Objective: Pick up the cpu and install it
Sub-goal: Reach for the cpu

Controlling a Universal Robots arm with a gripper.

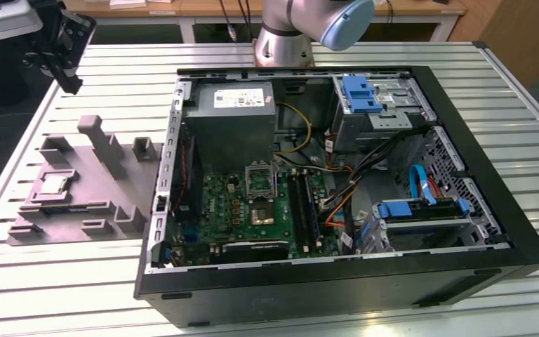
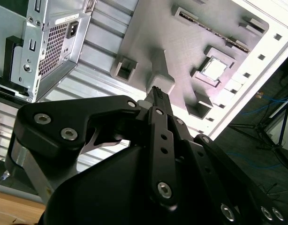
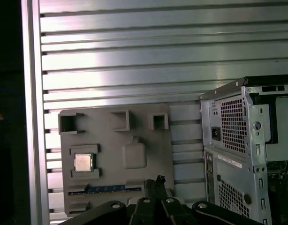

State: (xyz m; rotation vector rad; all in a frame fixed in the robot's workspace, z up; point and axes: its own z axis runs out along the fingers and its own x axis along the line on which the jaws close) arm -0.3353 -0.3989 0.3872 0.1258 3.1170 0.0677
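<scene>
The end effector point(image 3: 154, 181) is a black, matt metal linkage dotted with bright round rivets. Its two slim fingertips point(image 3: 160, 180) lie together with nothing between them, and it hangs in the air above the tray point(image 3: 106, 140), touching nothing. The tray is a flat slab of dull grey plastic with blocky raised posts and square pockets moulded into it. The cpu point(image 3: 83, 162) lies flat in one square pocket of the tray, well apart from the fingertips. It is a small thin square with a silvery, faintly shiny metal top and a pale rim.

Under the tray lies the surface point(image 1: 110, 281), made of long brushed-aluminium slats with dark grooves between them. Just beside the tray the computer case point(image 1: 344, 291) lies on its side, open side up, a smooth black shell over bare perforated steel. Inside it, beyond the wall nearest the tray, are a green circuit board point(image 1: 232, 217), a boxy grey power-supply box point(image 1: 236, 126) and blue plastic clips point(image 1: 361, 93).
</scene>
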